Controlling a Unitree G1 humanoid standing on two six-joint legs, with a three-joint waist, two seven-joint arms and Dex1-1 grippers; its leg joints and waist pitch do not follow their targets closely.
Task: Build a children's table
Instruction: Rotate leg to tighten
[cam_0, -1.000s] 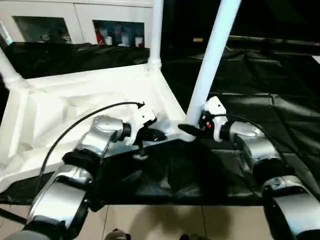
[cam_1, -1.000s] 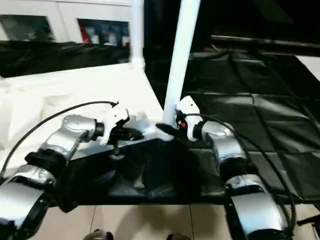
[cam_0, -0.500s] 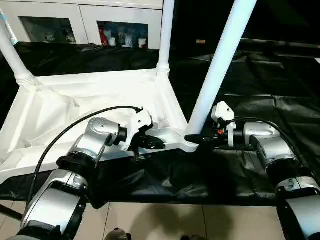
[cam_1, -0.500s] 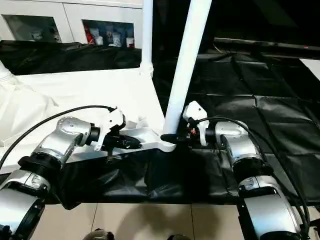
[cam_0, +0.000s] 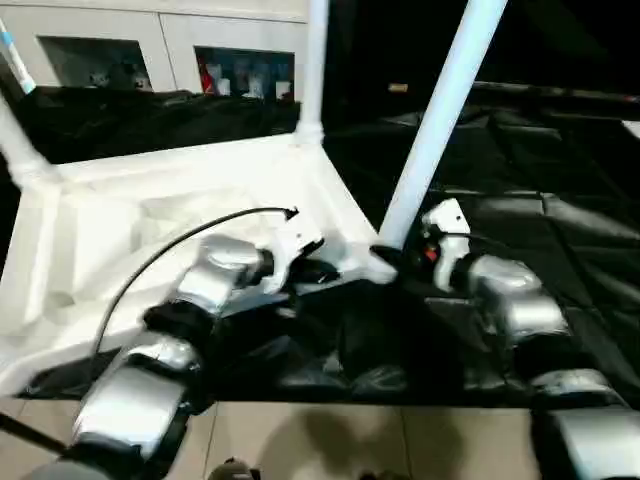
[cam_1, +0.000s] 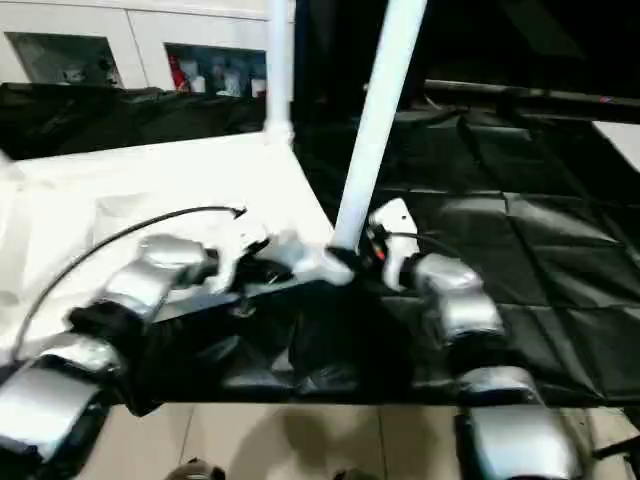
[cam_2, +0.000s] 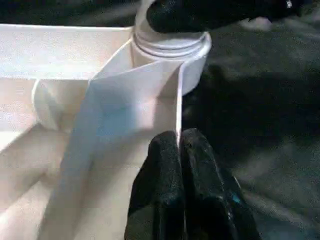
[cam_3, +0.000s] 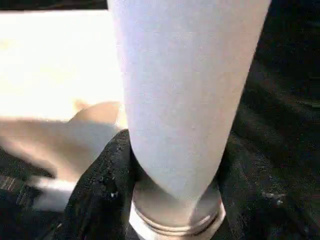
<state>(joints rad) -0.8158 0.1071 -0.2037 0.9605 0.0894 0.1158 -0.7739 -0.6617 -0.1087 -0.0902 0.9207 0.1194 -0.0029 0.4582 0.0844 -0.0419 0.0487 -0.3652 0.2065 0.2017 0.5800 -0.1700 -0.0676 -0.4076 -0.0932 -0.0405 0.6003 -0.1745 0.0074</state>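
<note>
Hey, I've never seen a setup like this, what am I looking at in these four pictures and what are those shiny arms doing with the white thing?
This is a humanoid robot with two silver arms, each ending in a gripper of two black fingers. The two wide pictures come from cameras on its head, looking down over its forearms. The two close-ups come from cameras on its wrists, looking along the fingers.

On the black sheet lies a white plastic table top, turned upside down, with white legs standing up from its corner sockets. A white cabinet stands behind.

The left gripper is shut on a thin rim of the table top near the closest corner. The right gripper is around the base of the nearest leg, where it enters its socket. It looks as if the robot is steadying the top while seating that leg.
</note>
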